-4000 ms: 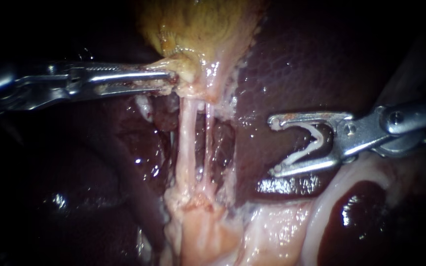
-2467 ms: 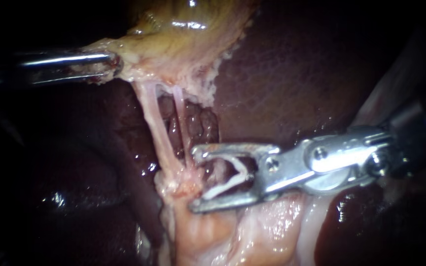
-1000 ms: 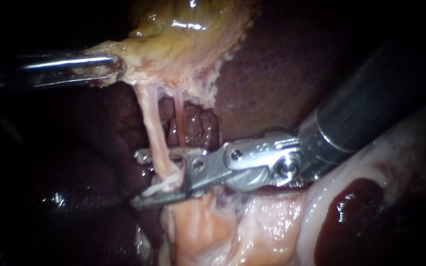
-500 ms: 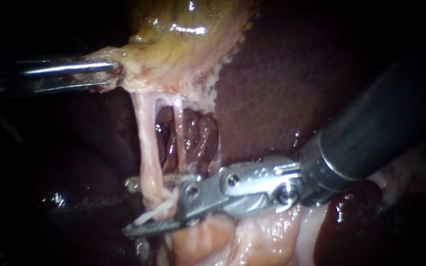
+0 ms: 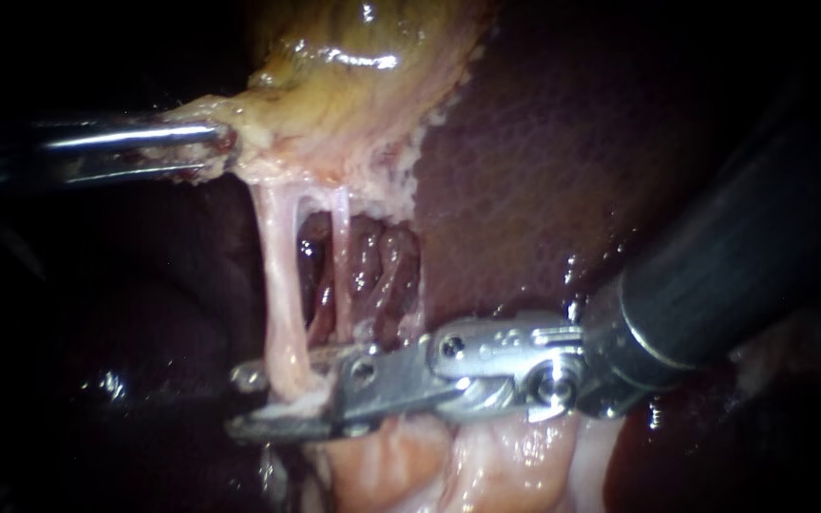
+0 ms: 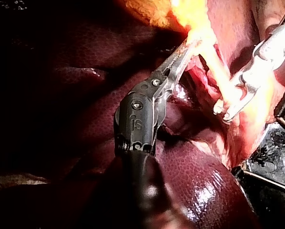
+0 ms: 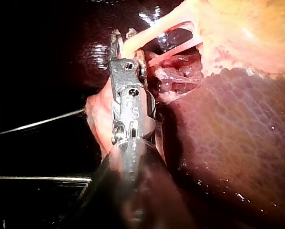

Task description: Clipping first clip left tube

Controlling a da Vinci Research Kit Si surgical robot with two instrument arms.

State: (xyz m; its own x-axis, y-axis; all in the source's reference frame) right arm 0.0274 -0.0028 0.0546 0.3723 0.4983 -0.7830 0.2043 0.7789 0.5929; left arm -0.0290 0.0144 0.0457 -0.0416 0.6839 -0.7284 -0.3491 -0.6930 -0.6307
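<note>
The yellow gallbladder [image 5: 353,85] hangs over the dark liver [image 5: 544,171]. My left instrument [image 5: 206,150] is shut on the gallbladder's pale lower edge and holds it out to the left; the left wrist view shows the same grip [image 6: 185,55]. Two pale tubes run down from it, the thicker left tube [image 5: 277,285] and the thin right tube [image 5: 341,266]. My right instrument [image 5: 241,403] reaches across low on the left tube, its jaws close together on it with a white clip [image 5: 287,410] inside. In the right wrist view the tube [image 7: 152,31] sits between those jaws [image 7: 123,38].
Pale fatty tissue [image 5: 486,465] lies under the right instrument's wrist. Reddish lumpy tissue [image 5: 382,266] shows behind the two tubes. A black base with thin wires [image 6: 271,157] borders the liver in the two wrist views.
My right instrument came in from the right, passed the right tube and set its clip-loaded jaws around the left tube; the jaws have narrowed on it. My left instrument pulled the gallbladder leftward.
</note>
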